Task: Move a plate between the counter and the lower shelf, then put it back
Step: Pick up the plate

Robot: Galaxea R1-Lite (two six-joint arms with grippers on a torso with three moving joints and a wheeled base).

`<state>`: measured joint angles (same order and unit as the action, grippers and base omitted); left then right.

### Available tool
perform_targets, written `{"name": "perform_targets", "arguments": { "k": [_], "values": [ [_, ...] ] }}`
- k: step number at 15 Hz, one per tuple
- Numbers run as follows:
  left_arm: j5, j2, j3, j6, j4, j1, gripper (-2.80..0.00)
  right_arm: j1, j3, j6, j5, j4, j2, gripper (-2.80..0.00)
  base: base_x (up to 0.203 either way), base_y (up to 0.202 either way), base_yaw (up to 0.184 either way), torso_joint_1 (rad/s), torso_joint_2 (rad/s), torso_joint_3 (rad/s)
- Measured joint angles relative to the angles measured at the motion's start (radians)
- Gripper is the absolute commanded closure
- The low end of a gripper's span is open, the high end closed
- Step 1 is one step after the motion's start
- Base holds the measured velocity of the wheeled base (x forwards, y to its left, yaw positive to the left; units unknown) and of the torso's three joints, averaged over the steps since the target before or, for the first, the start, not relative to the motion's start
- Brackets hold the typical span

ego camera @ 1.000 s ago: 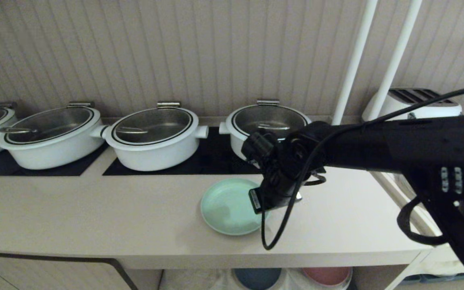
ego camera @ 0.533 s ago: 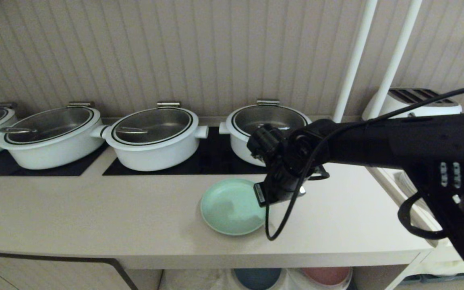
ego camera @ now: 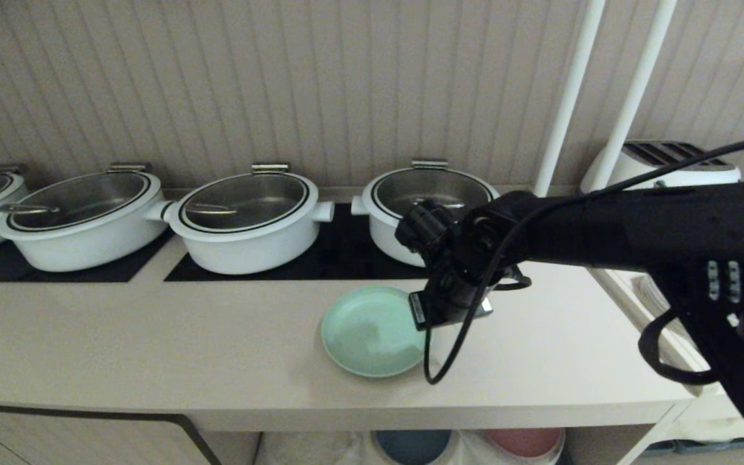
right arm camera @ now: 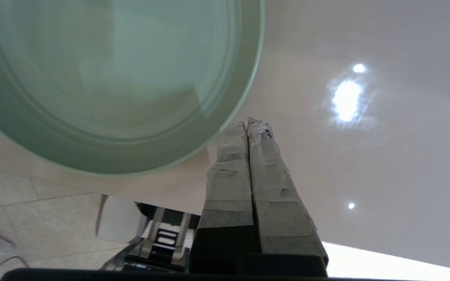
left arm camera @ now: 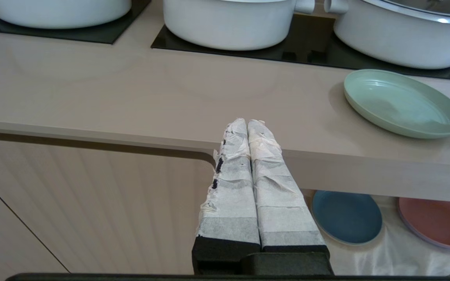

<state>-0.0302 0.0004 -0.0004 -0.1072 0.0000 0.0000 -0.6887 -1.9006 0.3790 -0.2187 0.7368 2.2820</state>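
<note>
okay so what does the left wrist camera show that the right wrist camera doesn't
Only the left wrist view: the shut left gripper hanging in front of the counter's edge, the white pots on black hob panels, and the lower shelf's white cloth bearing a dark blue plate and a pink plate.

Only the right wrist view: the shut right gripper with its tips right beside the plate's rim, holding nothing, plus bright light reflections on the worktop.

Both: the mint-green plate lying flat on the beige counter.
</note>
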Motion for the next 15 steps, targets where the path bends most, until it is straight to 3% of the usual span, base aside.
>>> {"name": "perform_targets", "arguments": {
  "k": [8, 9, 15],
  "values": [
    [0.000, 0.000, 0.000, 0.001, 0.000, 0.000, 0.00, -0.003, 0.000, 0.039, 0.001, -0.004, 0.015, 0.00, 0.000, 0.000, 0.000, 0.000, 0.00, 0.000],
    [0.000, 0.000, 0.000, 0.001, 0.000, 0.000, 0.00, -0.003, 0.000, 0.040, 0.001, -0.005, 0.016, -2.80, 0.000, 0.000, 0.000, 0.000, 0.00, 0.000],
    [0.000, 0.000, 0.000, 0.000, 0.000, 0.000, 0.00, -0.003, 0.000, 0.048, 0.001, -0.005, 0.016, -2.80, 0.000, 0.000, 0.000, 0.000, 0.00, 0.000]
  ]
}}
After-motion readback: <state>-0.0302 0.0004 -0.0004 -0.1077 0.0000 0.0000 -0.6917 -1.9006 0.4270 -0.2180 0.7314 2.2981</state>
